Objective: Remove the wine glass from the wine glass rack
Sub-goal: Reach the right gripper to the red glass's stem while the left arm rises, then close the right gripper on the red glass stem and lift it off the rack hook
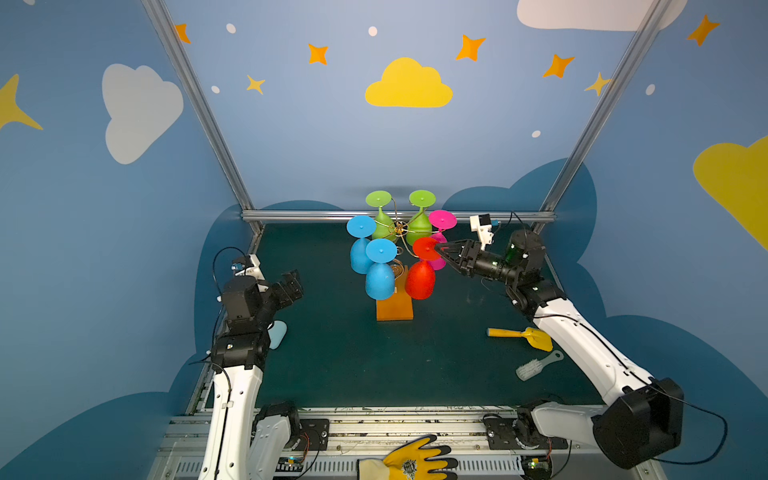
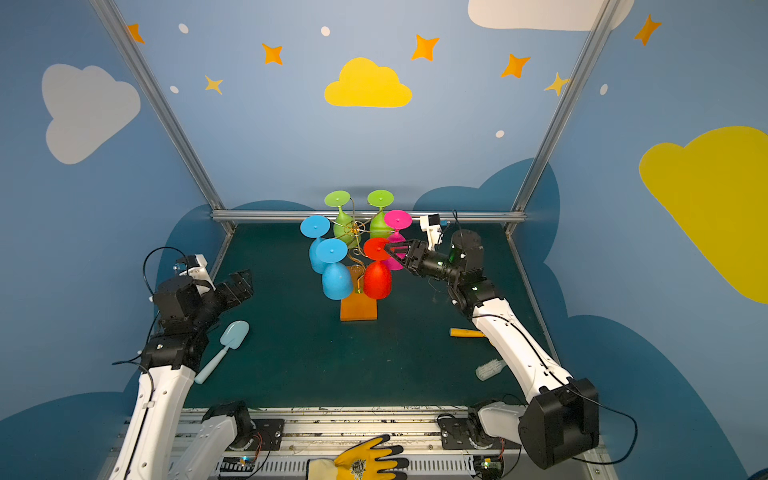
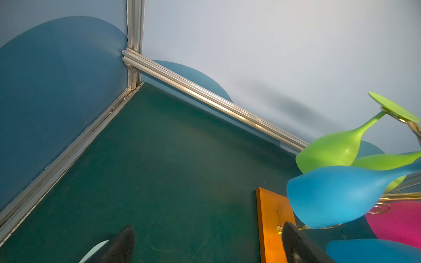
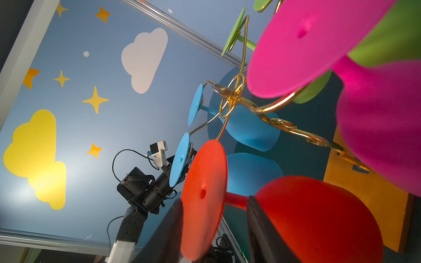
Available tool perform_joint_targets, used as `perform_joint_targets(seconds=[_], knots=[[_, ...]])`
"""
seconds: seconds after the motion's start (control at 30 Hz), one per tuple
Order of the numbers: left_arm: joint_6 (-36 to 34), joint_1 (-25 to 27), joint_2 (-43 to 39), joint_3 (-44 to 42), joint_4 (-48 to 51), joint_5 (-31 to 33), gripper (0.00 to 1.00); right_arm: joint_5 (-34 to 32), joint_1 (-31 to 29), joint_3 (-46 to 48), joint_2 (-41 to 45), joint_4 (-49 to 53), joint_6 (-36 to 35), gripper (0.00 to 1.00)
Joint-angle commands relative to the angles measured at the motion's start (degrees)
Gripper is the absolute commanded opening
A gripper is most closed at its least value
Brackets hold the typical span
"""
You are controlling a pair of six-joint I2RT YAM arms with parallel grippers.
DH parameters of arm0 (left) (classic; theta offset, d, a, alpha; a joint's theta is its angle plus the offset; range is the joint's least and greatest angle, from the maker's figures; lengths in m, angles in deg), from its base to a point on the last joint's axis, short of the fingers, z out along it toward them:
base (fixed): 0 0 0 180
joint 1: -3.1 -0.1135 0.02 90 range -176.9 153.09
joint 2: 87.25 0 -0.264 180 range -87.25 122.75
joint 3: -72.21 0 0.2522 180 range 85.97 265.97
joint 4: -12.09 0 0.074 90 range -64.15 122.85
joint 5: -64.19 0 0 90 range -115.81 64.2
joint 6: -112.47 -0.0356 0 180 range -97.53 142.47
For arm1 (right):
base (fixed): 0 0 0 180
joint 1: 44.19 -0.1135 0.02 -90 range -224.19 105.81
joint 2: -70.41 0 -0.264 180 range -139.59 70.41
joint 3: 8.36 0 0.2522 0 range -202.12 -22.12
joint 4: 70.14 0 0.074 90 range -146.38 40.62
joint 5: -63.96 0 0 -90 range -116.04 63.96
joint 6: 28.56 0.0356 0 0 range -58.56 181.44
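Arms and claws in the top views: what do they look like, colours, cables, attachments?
The left arm and right arm have white link shells and black joint housings. The left claw and right claw are black with tapering fingers. Each wrist carries a small white camera block, and thin black cables loop along both arms.

Bright, even light is coming down from above in both top views; the dark green desk [image 1: 332, 353] is looking dull; the wine glass rack [image 1: 395, 309] is throwing a soft grey shadow on the back wall [image 1: 332, 145]; the metal posts [image 1: 195, 95] are leaning outward and bending near the edges. In the right wrist view the pink glass [image 4: 376, 125] is sitting very close and looking fuzzy; a white glow is washing over the yellow cloud [image 4: 43, 177]. In the left wrist view the metal rail [image 3: 227, 107] is shining; the blue glass [image 3: 337, 198] is looking a little soft.
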Motion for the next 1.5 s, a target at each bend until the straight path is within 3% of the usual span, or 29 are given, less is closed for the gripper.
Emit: perform_joint_targets(seconds=[0.0,0.27,0.43,0.67,1.17,1.47], knots=[[0.5,-0.3,-0.1,-0.7,-0.5,-0.1,0.99,1.1,-0.4,-2.0,-0.3,-2.1,0.4,0.38],[1.3,-0.5,0.1,-0.8,-0.8,-0.6,0.99,1.7,-0.4,-2.0,-0.6,-2.6,2.0,0.22],[1.5,-0.6,-0.3,-0.9,-0.9,-0.6,0.99,1.8,-0.4,-2.0,-0.4,-3.2,2.7,0.05],[1.6,-0.6,-0.5,-1.0,-1.0,-0.6,0.99,2.1,-0.4,-2.2,0.0,-3.6,4.1,0.0],[1.7,-0.6,-1.0,-1.1,-0.9,-0.7,0.99,2.6,-0.3,-1.5,0.9,-3.5,8.2,0.0],[1.8,-0.5,-1.0,-1.3,-1.0,-0.7,0.99,0.6,-0.4,-0.2,4.2,1.3,4.0,0.0]])
